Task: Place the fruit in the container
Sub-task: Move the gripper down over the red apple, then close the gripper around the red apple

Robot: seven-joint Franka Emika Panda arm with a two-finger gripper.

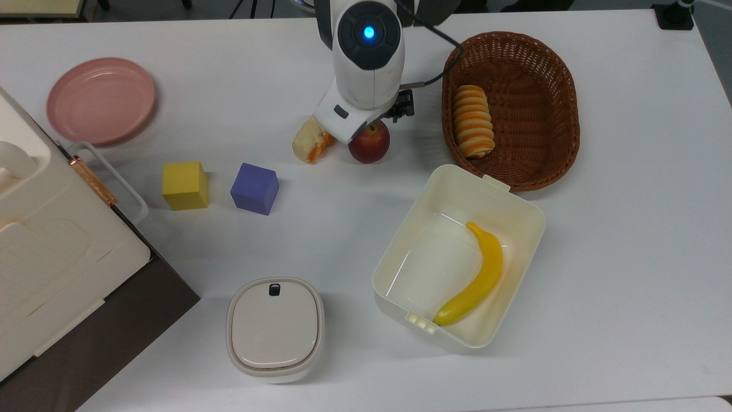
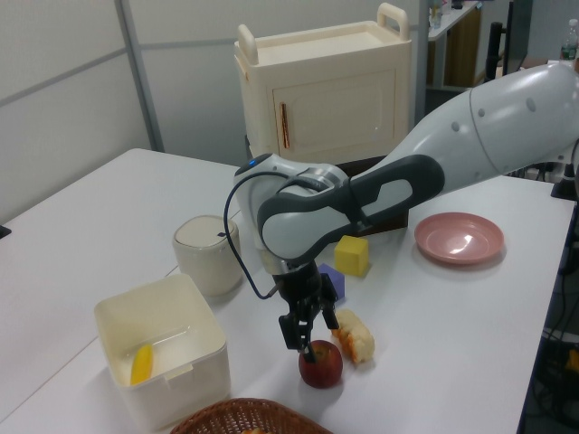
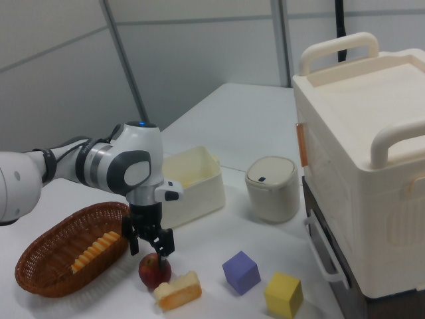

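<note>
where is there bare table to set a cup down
Bare table lies right of the cream-white rectangular plastic box in the top view, and between the purple cube and that box. It is crowded around the dark-red round fruit, under the claw.

Container (image 1: 517, 209): smooth glossy cream plastic. Basket (image 1: 563, 123): rough brown wicker. Fruit (image 1: 372, 146): smooth, slight sheen. Tabletop (image 1: 629, 257): matt white.
</note>
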